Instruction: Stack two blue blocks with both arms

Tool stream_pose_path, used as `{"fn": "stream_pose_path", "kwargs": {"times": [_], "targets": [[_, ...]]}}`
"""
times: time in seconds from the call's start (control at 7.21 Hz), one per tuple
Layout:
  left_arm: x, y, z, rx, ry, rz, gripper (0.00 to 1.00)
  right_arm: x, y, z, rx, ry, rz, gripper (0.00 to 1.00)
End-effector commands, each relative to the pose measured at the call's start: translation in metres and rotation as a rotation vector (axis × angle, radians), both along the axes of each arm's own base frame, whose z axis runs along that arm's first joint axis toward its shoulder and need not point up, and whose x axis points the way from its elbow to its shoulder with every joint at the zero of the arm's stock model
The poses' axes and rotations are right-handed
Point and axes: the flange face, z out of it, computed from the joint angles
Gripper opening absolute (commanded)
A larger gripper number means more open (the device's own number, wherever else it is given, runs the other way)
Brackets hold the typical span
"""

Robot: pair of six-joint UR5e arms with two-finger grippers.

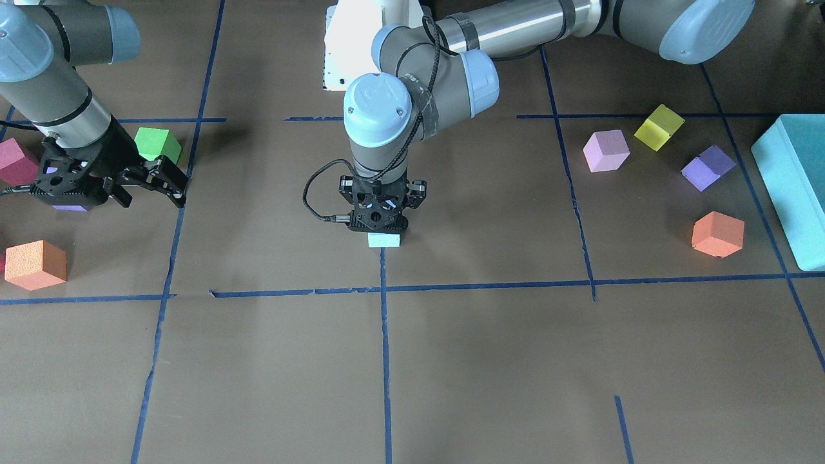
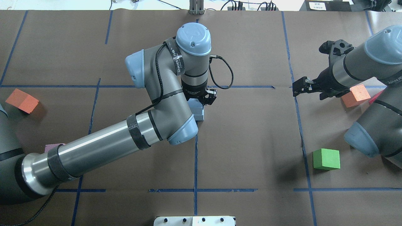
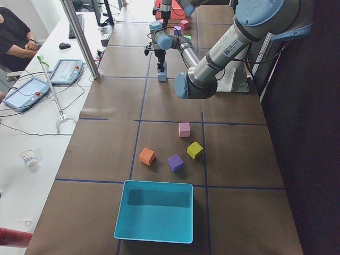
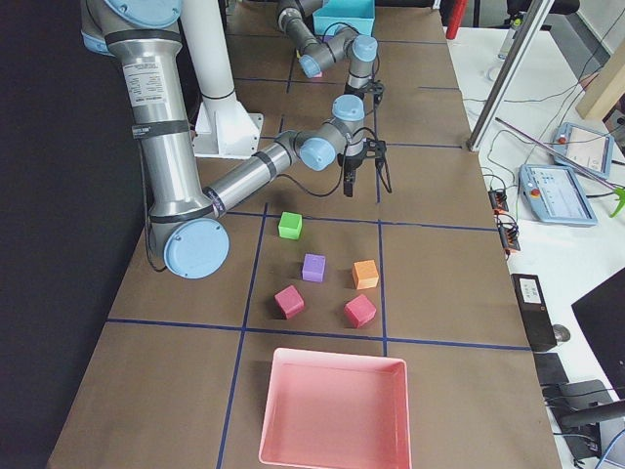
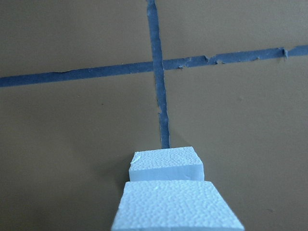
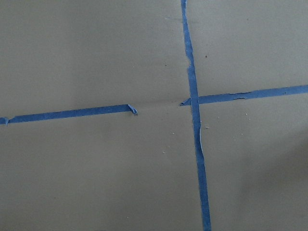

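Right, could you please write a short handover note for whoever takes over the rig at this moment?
Left gripper: pointing straight down over the blue blocks; shut on the upper one.
Right gripper: open, empty, off to the side near the green cube.
Blocks: upper blue block under the left gripper, lower blue block showing just beyond it in the wrist view; touching or apart, unclear.
Not done yet: the upper block is still held in the left gripper.
Left: check alignment, seat the upper block squarely, release, back away.
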Motion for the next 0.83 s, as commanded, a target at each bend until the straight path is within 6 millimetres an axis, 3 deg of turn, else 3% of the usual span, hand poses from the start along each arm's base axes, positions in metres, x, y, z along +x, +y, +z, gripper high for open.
{"fn": "stream_pose_path", "kwargs": {"times": [0.0,0.42,0.69], "targets": [[0.0054,-0.0037,0.0068,0.002,0.006,-0.005,0.35,0.0002,0.0001,-0.0005,0.001,0.0,0.002,1.0],[0.0063,-0.0029,0.0089,0.003,0.006,-0.002,0.37,0.0,-0.0001,0.0002,0.002,0.001,0.0,1.0],[0.008,-0.0012,0.0154,0.012,0.025,-0.003,0.5,-0.0013,-0.0004,0.0024,-0.002,0.004,-0.002,1.0]]}}
